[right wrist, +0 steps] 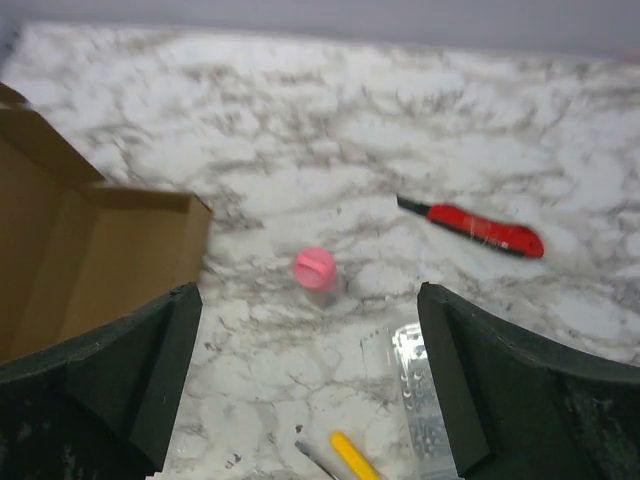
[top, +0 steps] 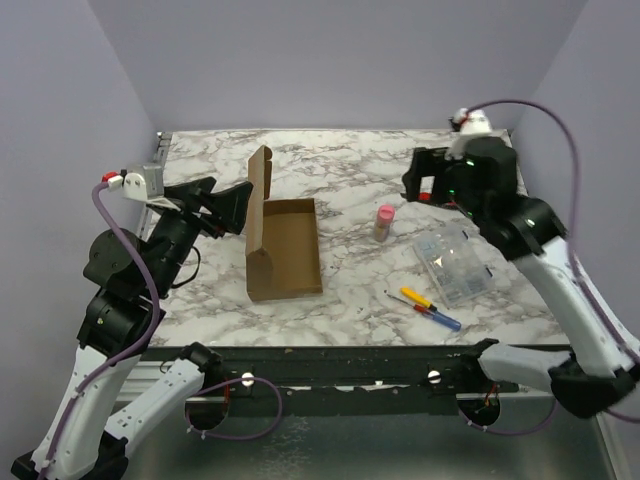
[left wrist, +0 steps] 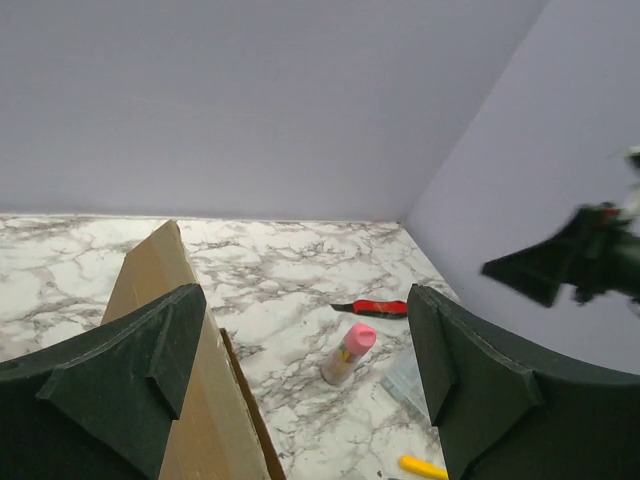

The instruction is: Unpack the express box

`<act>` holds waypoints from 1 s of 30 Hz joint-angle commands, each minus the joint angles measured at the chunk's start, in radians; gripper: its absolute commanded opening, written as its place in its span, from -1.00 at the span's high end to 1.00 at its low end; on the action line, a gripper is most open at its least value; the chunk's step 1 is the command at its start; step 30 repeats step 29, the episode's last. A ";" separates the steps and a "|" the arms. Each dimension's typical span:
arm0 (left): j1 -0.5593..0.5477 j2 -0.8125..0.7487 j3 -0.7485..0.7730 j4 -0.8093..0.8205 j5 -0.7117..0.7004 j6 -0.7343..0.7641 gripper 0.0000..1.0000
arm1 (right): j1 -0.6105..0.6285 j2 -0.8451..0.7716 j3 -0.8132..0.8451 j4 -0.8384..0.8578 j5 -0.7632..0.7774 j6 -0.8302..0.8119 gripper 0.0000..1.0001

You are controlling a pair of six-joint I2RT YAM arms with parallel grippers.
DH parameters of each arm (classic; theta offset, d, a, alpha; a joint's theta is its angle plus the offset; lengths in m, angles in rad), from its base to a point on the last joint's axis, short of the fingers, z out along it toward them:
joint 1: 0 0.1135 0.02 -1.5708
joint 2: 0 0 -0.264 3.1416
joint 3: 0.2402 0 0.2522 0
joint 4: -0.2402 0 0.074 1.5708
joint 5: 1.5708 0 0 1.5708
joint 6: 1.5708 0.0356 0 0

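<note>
The express box [top: 285, 250] is a flat brown cardboard mailer lying open left of centre, its lid flap [top: 260, 185] standing upright, and I see nothing inside the tray. My left gripper [top: 238, 205] is open right beside the flap. In the left wrist view the flap [left wrist: 170, 330] rises next to the left finger, and the gripper [left wrist: 305, 340] holds nothing. My right gripper [top: 425, 180] hangs open above the back right of the table. In its wrist view the gripper [right wrist: 308, 360] is empty and the box [right wrist: 90, 260] lies at left.
A pink-capped bottle [top: 384, 221] stands right of the box. A clear plastic case [top: 455, 262] lies further right, with a yellow-handled tool [top: 418, 297] and a blue-handled tool [top: 440, 318] in front of it. A red utility knife [right wrist: 480, 228] lies behind the bottle.
</note>
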 commanded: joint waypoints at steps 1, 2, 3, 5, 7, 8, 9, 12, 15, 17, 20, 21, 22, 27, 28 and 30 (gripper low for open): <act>0.002 -0.025 0.024 0.023 -0.025 0.008 -0.78 | 0.006 -0.253 -0.039 0.102 -0.036 -0.091 -1.00; 0.002 -0.028 0.024 0.029 -0.030 0.013 -0.78 | 0.006 -0.293 -0.036 0.109 -0.033 -0.096 -0.99; 0.002 -0.032 0.025 0.036 -0.038 0.019 -0.78 | 0.006 -0.334 -0.033 0.117 -0.029 -0.099 -1.00; 0.001 -0.039 0.036 0.052 -0.052 0.037 -0.78 | 0.005 -0.409 -0.031 0.136 -0.027 -0.109 -1.00; 0.002 -0.044 0.051 0.062 -0.071 0.054 -0.78 | 0.006 -0.476 -0.037 0.155 -0.024 -0.117 -0.99; 0.002 -0.048 0.059 0.066 -0.080 0.063 -0.78 | 0.005 -0.508 -0.039 0.162 -0.021 -0.118 -1.00; 0.002 -0.052 0.068 0.069 -0.086 0.073 -0.78 | 0.005 -0.534 -0.041 0.167 -0.016 -0.119 -0.99; 0.002 -0.061 0.085 0.079 -0.096 0.090 -0.79 | 0.005 -0.585 -0.039 0.156 -0.004 -0.111 -0.99; 0.002 -0.069 0.090 0.082 -0.097 0.099 -0.80 | 0.006 -0.613 -0.039 0.144 0.001 -0.095 -0.99; 0.001 -0.071 0.087 0.083 -0.102 0.102 -0.80 | 0.005 -0.630 -0.050 0.146 0.002 -0.086 -0.99; 0.003 -0.073 0.079 0.084 -0.105 0.100 -0.80 | 0.005 -0.641 -0.050 0.143 0.008 -0.082 -0.99; 0.002 -0.074 0.075 0.085 -0.105 0.098 -0.80 | 0.006 -0.641 -0.046 0.142 0.009 -0.082 -0.99; 0.002 -0.073 0.073 0.087 -0.105 0.095 -0.80 | 0.005 -0.641 -0.043 0.143 0.014 -0.082 -0.99; 0.002 -0.071 0.058 0.094 -0.097 0.083 -0.80 | 0.006 -0.708 -0.108 0.216 0.080 -0.090 -1.00; 0.002 -0.071 0.057 0.097 -0.094 0.081 -0.80 | 0.006 -0.711 -0.114 0.218 0.091 -0.089 -0.99; 0.002 -0.070 0.056 0.098 -0.089 0.080 -0.80 | 0.005 -0.707 -0.114 0.213 0.096 -0.090 -0.99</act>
